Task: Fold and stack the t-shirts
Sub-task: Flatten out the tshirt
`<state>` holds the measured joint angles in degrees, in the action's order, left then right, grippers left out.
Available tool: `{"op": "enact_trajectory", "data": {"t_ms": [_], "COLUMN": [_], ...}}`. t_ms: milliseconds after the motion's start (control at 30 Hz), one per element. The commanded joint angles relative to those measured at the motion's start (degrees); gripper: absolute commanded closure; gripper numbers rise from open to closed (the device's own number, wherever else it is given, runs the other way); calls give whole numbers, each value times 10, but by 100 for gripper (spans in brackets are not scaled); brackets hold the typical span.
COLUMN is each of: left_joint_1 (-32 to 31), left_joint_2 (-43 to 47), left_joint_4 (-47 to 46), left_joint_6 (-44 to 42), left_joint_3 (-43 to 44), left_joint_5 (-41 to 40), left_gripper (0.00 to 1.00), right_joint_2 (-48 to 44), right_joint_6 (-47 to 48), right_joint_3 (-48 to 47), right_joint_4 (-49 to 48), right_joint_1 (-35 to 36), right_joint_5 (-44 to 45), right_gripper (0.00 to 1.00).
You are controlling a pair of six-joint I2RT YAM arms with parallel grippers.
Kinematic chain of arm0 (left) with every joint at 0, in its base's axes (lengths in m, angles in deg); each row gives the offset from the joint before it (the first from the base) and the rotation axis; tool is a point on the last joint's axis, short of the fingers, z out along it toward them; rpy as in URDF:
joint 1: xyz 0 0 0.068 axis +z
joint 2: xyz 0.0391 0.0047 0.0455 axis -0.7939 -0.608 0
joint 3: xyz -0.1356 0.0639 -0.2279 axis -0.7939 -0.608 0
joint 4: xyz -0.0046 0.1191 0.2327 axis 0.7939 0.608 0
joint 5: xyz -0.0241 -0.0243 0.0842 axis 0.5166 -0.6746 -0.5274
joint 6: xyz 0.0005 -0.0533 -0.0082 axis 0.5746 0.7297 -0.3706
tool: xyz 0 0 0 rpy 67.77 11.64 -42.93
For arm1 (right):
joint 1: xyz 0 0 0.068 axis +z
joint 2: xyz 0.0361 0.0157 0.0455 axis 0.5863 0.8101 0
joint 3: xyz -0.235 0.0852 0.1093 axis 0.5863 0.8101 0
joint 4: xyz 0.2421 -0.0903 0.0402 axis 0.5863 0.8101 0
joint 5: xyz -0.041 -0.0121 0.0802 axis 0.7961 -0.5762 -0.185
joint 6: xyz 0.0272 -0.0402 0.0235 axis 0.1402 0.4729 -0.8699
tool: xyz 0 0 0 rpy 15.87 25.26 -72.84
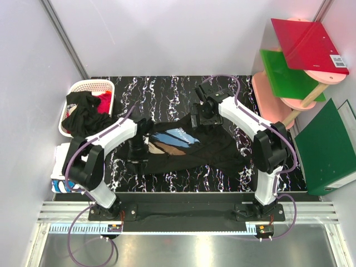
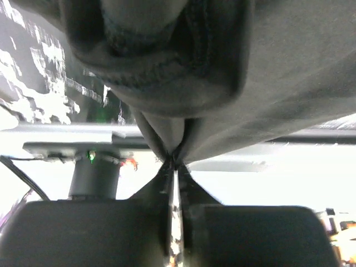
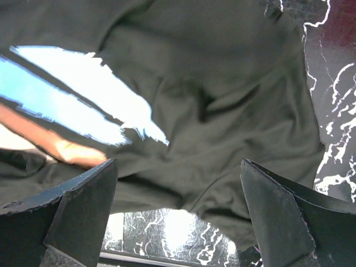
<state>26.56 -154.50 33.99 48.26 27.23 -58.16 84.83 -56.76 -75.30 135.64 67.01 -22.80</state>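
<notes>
A black t-shirt with a blue, white and tan print lies crumpled in the middle of the black marbled table. My left gripper is at its left end, opening on a bunched fold. In the left wrist view the cloth hangs lifted from the fingertips of the left gripper. My right gripper hovers open over the shirt's far edge. From the right wrist, the right gripper has nothing between its wide fingers, and the shirt with its print lies below.
A white slatted basket at the back left holds a black shirt and a red one. Something white lies by the table's left edge. Red, green and dark green folders stand at the right.
</notes>
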Motion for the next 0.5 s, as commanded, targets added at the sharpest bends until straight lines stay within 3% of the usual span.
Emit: {"op": "enact_trajectory", "data": {"t_ms": [0, 33, 200, 467], "left_joint_1": [-2, -2, -2, -2], "left_joint_2": [51, 58, 82, 41], "left_joint_4": [33, 36, 60, 71], "left_joint_6": [2, 2, 7, 19], "left_joint_3": [-40, -39, 29, 140], "left_joint_5": [27, 24, -18, -38], "left_gripper": [8, 1, 1, 1], "right_joint_2": [30, 35, 76, 184], "right_joint_6": [9, 11, 22, 5], "right_joint_3": [-40, -59, -125, -256], "right_joint_4": [-12, -12, -32, -21], "right_joint_1": [-4, -4, -11, -11], "right_joint_5": [3, 5, -39, -120], "right_gripper": [2, 2, 2, 10]}}
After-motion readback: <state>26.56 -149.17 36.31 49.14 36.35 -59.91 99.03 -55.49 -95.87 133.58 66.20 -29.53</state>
